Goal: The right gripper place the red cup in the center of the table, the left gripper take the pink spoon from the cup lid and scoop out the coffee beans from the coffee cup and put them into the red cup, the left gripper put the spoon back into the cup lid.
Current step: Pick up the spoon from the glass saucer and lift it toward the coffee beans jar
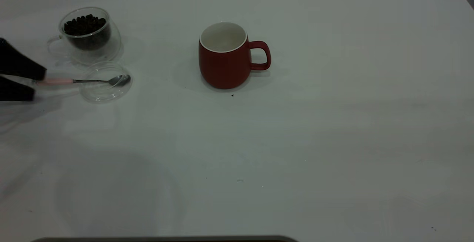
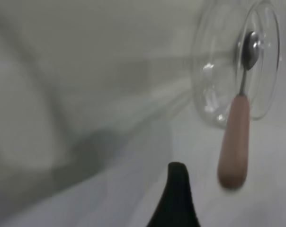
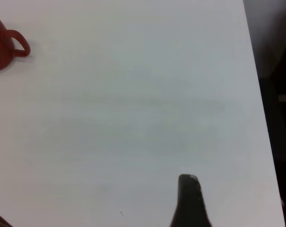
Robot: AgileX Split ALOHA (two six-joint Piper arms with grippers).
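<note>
Here, left to right, placed against the red cup (image 1: 224, 59):
Left gripper (image 1: 35, 83): far left, fingers parted above and beside the pink spoon (image 1: 83, 81) handle.
Cup lid (image 1: 106, 82): left, holds spoon bowl.
Coffee cup (image 1: 88, 34): left, behind lid, with coffee beans (image 1: 85, 25).
Table (image 1: 296, 142): white, few dark specks; the red cup stands mid-table.
Right gripper (image 3: 190, 201): well right; mostly open, holding nothing.

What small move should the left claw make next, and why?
Probably move over and down to the spoon handle. The left claw stands open above and beside the pink handle's end, the spoon's bowl lies in the lid, and the red cup already stands mid-table, empty.
</note>
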